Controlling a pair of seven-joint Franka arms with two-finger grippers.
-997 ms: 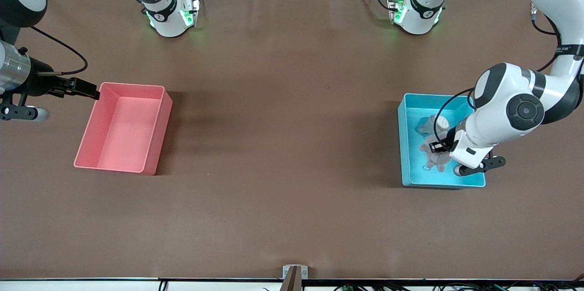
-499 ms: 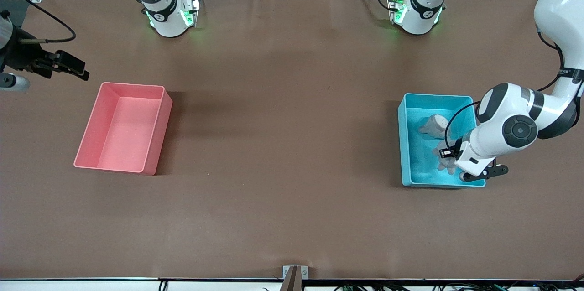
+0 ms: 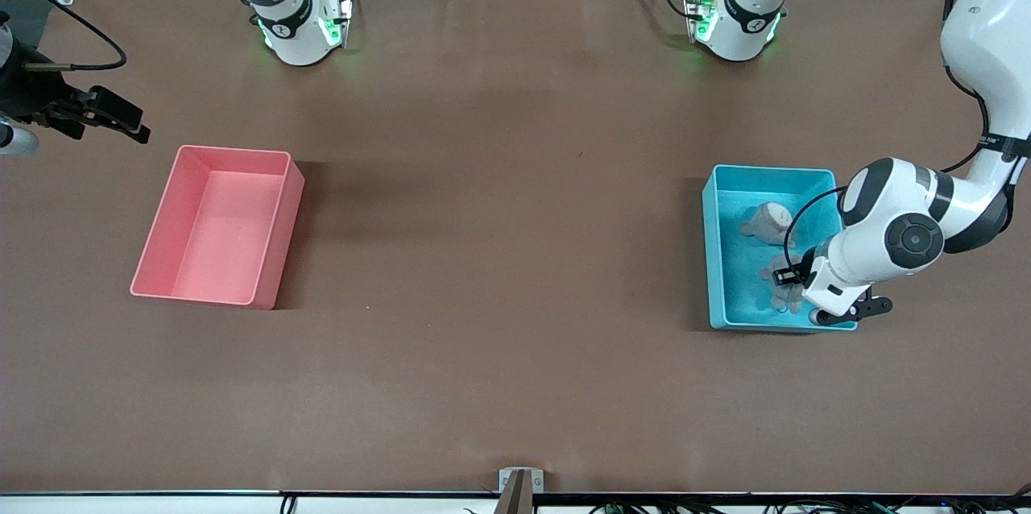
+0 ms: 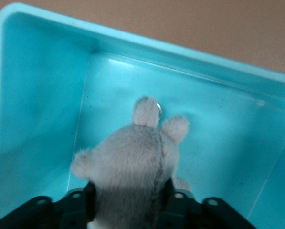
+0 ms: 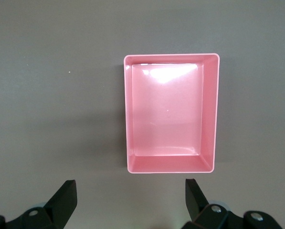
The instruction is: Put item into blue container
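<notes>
The plush toy (image 4: 132,162), grey and furry, looks light and soft; it should squash under the fingers and sag where unsupported, so the body's thick middle seems the best place to hold it, not a thin limb. It is unlikely to slip or break.

The left gripper (image 3: 793,284), at the lower right of the front view, is down inside the blue bin (image 3: 714,256), and the wrist view shows its fingers (image 4: 89,200) opening on both sides of the toy's body. The toy is low in the bin; whether it touches the floor I cannot tell. A second greyish item (image 3: 769,222) lies in the bin higher in the frame. The left arm bends at the elbow over the bin's edge, wrist pointing steeply down.

The right gripper (image 3: 113,119) waits at the upper left edge of the frame, fingers spread wide with nothing between them, above the table near the pink bin (image 3: 165,228).
</notes>
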